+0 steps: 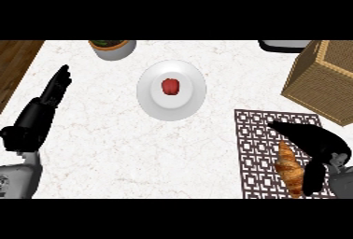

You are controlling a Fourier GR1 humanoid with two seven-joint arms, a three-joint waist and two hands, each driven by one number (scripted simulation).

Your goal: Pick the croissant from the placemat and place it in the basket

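Note:
A golden-brown croissant [290,169] lies on the patterned dark placemat [258,149] at the lower right. My right hand [318,144] hovers at the croissant's right side, fingers stretched toward the upper left and thumb pointing down beside it; it is open and holds nothing. The wicker basket [324,81] stands at the upper right, just beyond the placemat. My left hand [48,100] rests open at the left edge, fingers up.
A white plate [186,100] with a red pepper [170,86] sits in the middle of the marble counter. A grey pot [112,49] with greenery stands at the top. A dark object [283,44] shows at the top right. Wooden surface [14,60] borders the counter's left.

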